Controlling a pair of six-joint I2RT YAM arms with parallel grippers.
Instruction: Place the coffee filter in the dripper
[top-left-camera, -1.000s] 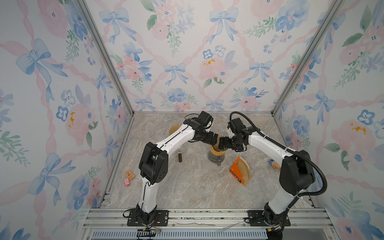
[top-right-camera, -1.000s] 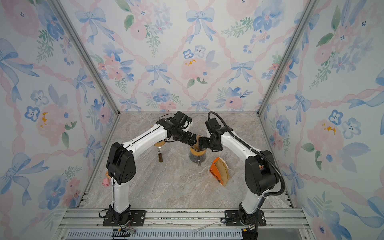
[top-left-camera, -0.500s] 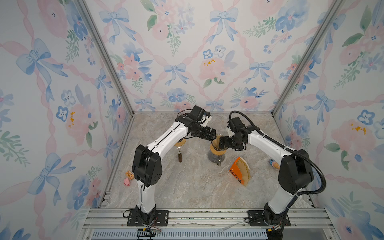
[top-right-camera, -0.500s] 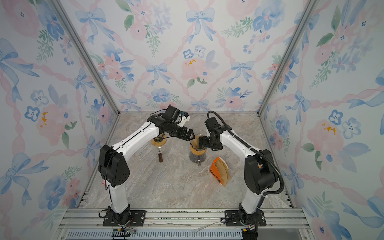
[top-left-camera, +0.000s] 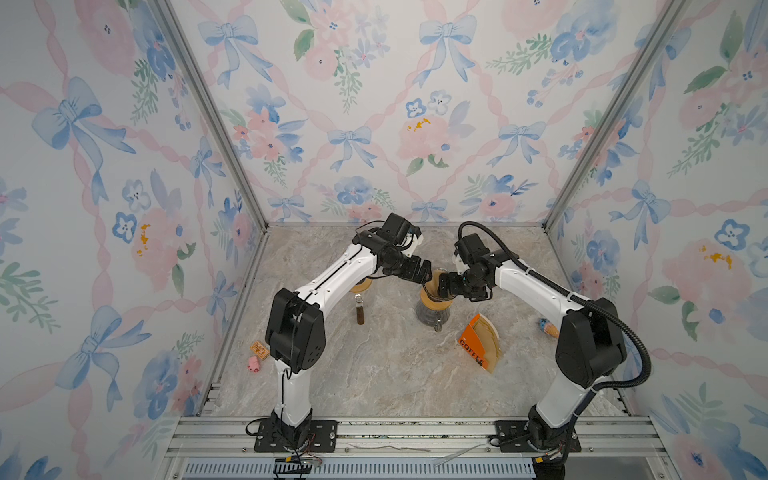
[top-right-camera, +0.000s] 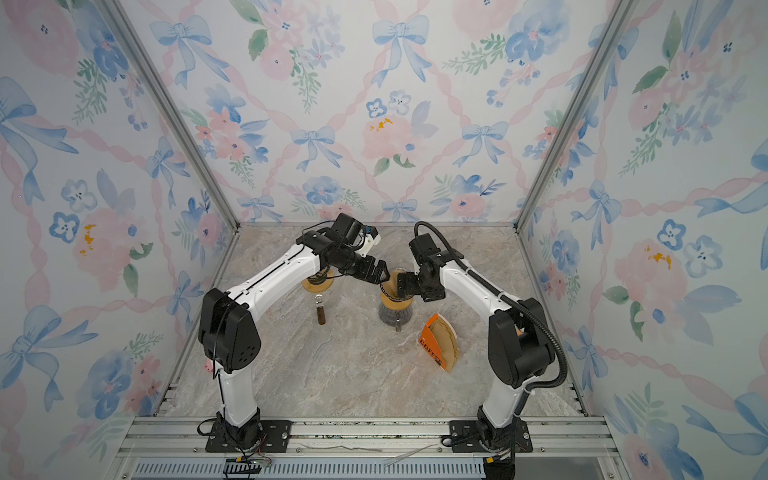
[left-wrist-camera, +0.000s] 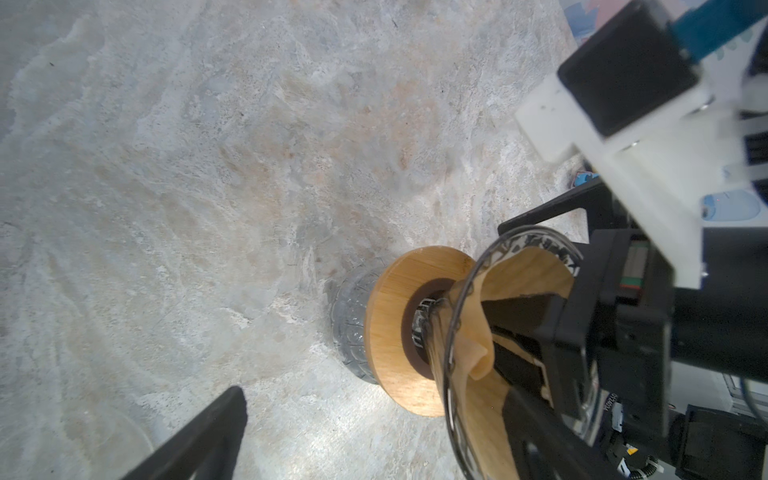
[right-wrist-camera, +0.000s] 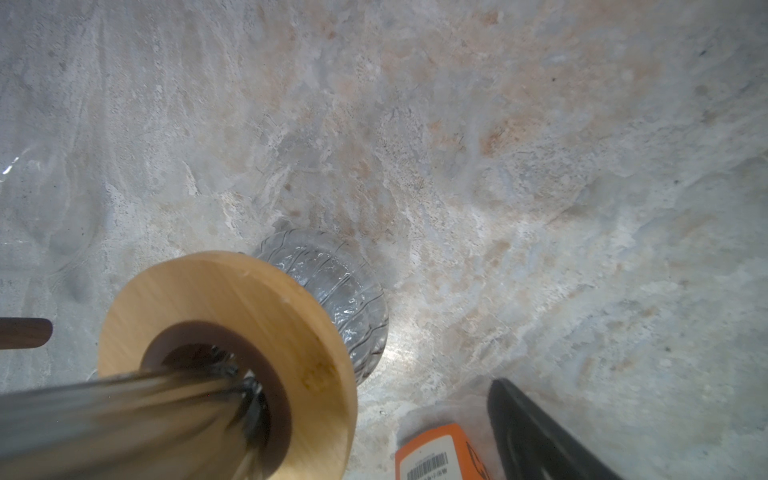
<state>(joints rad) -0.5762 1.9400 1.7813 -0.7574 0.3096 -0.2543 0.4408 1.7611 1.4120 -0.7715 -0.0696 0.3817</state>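
Note:
The dripper (top-left-camera: 434, 298) (top-right-camera: 394, 299) is a glass cone with a wooden collar (left-wrist-camera: 395, 332) (right-wrist-camera: 224, 299) on a ribbed glass carafe, at mid-table. A brown paper coffee filter (left-wrist-camera: 473, 332) (top-left-camera: 432, 282) sits crumpled inside the cone. My right gripper (top-left-camera: 443, 286) (top-right-camera: 401, 285) is open at the cone's right. In the left wrist view its black fingers (left-wrist-camera: 519, 316) reach into the filter's mouth. In its own view one finger (right-wrist-camera: 532, 432) shows; the blurred cone hides the other. My left gripper (top-left-camera: 419, 272) (top-right-camera: 376, 272) (left-wrist-camera: 374, 411) is open and empty at the cone's left rim.
An orange pack of filters (top-left-camera: 478, 345) (top-right-camera: 438, 345) (right-wrist-camera: 436, 457) lies right of the dripper. A wooden disc (top-left-camera: 360, 286) and a dark brown handle (top-left-camera: 360, 313) sit under the left arm. Small toys lie at the left wall (top-left-camera: 253, 365) and right wall (top-left-camera: 548, 326).
The left arm's elbow has swung left and its wrist has lifted a little, the gripper staying at the dripper's rim. The right arm has hardly moved.

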